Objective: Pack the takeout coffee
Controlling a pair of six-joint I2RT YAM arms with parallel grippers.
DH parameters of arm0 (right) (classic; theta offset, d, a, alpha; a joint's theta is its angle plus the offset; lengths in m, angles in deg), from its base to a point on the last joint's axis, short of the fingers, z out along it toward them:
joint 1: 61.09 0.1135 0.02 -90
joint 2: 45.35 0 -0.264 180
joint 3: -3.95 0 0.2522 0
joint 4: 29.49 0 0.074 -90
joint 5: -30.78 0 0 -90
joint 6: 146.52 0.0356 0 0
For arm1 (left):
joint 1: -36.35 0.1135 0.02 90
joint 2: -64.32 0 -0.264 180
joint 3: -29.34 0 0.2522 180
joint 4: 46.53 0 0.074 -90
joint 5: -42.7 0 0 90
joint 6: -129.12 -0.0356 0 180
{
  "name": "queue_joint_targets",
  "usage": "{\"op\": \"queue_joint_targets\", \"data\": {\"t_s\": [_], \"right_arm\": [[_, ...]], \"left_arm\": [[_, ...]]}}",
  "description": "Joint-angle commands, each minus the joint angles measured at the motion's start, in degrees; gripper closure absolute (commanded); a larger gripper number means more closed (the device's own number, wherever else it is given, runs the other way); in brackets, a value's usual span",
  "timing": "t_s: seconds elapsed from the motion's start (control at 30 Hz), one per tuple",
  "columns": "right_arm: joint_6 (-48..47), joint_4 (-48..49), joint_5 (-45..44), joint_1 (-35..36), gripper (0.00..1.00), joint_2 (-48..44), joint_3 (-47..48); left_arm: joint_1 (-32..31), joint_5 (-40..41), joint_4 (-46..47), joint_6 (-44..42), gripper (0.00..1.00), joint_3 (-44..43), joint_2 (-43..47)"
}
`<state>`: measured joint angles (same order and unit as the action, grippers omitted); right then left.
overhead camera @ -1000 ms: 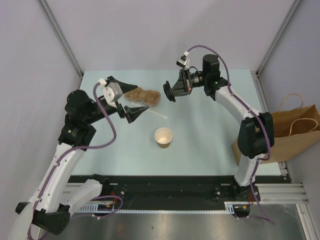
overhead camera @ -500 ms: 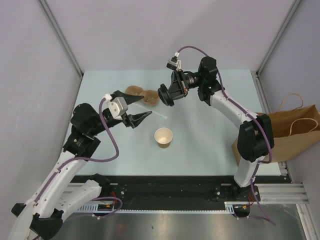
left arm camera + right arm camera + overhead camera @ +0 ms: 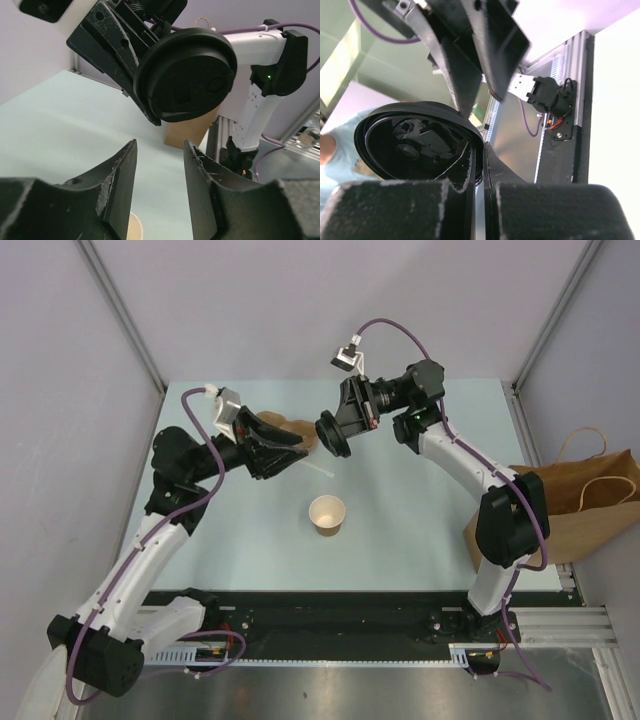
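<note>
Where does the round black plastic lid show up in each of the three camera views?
Top external: round black plastic lid, just above centre, held on edge.
Left wrist: the lid fills the upper middle, face-on.
Right wrist: the lid sits lower left, hollow side showing.
Shared landmark: the right gripper pinching its rim, seen in all three.

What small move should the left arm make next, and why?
Probably ease the left gripper forward until its open fingers straddle the rim of the black lid. The right gripper holds that lid by its edge just ahead of them, while the cup stands uncovered on the table.
</note>
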<state>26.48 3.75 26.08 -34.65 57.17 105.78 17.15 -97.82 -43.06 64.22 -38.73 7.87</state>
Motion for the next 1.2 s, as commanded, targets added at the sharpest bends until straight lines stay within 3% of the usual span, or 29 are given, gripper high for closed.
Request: {"op": "queue_joint_targets", "data": {"t_s": [0.0,0.33,0.87,1.07,1.17], "right_arm": [[1.8,6.2,6.0,1.2,1.0,-2.8,1.1],[3.4,9.7,7.3,3.9,1.0,-3.2,-0.3],[1.4,8.2,6.8,6.2,1.0,-2.8,-0.3],[1.5,8.4,7.0,6.3,1.0,-2.9,-0.2],[1.3,8.5,6.7,6.2,1.0,-2.8,-0.2]], "left_arm": [[0.3,-6.3,6.2,5.0,0.54,-1.8,-0.6],[-0.1,-8.6,9.3,8.3,0.59,-3.2,-2.0],[-2.5,-4.6,5.6,8.2,0.66,-5.4,-2.3],[-2.6,-4.1,6.0,9.1,0.85,-5.0,-2.6],[-2.8,-4.1,5.4,8.9,0.85,-5.2,-2.7]]}}
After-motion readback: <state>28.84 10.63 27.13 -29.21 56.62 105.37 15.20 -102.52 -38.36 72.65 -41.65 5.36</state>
